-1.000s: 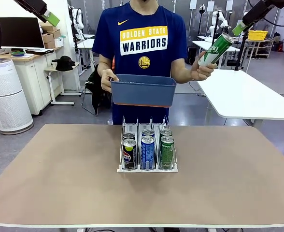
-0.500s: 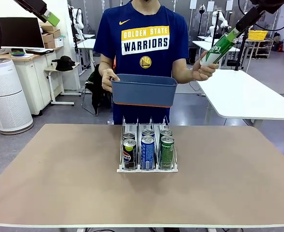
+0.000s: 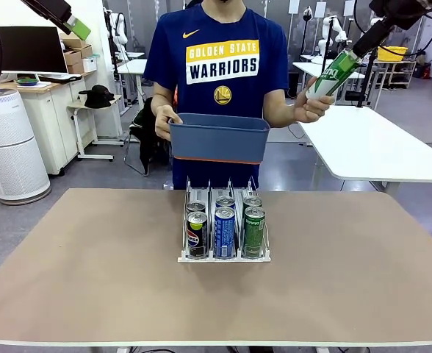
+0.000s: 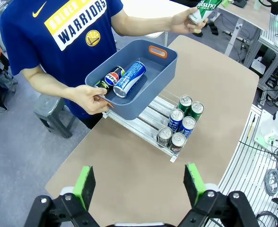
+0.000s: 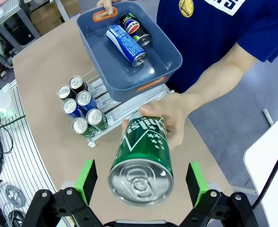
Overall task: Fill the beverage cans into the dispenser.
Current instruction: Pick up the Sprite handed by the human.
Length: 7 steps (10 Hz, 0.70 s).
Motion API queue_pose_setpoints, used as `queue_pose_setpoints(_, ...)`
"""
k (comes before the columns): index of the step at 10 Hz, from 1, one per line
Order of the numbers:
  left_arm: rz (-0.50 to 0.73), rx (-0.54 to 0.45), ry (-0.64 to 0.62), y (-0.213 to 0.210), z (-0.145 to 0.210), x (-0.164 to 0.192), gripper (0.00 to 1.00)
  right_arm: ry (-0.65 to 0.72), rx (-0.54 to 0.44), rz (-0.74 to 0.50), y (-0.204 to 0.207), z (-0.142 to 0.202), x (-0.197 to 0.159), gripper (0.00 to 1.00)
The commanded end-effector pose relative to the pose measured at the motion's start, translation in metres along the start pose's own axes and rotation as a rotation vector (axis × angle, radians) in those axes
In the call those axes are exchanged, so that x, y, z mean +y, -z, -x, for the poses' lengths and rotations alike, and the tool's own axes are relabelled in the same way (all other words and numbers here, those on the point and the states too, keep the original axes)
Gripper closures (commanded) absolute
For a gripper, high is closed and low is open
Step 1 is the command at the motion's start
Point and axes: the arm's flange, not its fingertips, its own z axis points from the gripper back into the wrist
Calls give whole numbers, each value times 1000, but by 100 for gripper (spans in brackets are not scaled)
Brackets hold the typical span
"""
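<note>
A: While the person's hand (image 5: 169, 116) holds the green can (image 5: 141, 161) up in the air, how do the right gripper's (image 5: 140, 182) jaws stand?
B: Wide open, gripping nothing. In the right wrist view the can's silver top faces the camera, framed between the two green pads (image 5: 86, 179), with a clear gap on each side. Only the hand grips it.
A: And from the front?
B: The can is tilted, high at the picture's right, its top end just beside the right gripper, well above the table (image 3: 69, 279).
A: The left gripper (image 4: 139, 184)?
B: Its jaws are spread wide too, with nothing between the pads. It hangs high at the front view's upper left.
A: Where is the dispenser (image 3: 223, 257)?
B: On the table, midway across and towards the person. Each of its three lanes holds two upright cans: black cans (image 3: 196, 235) in the left lane, blue cans (image 3: 224, 232) in the middle, green cans (image 3: 253, 232) on the right.
A: And the tub (image 3: 217, 137)?
B: The person's other hand (image 3: 162, 121) holds it by one end, above and behind the dispenser. A black can (image 4: 111, 78) and a blue can (image 4: 129, 78) lie on their sides in it, side by side.
</note>
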Motion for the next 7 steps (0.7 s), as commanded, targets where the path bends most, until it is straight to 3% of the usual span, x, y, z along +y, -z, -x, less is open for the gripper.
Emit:
queue_pose_setpoints(1, -3, 5, 1, 1, 1, -1, 0, -12, 1, -37, 1, -2, -6, 0)
queue_pose_setpoints(7, -3, 5, 1, 1, 1, -1, 0, 11, 0, -25, 12, -2, -6, 0)
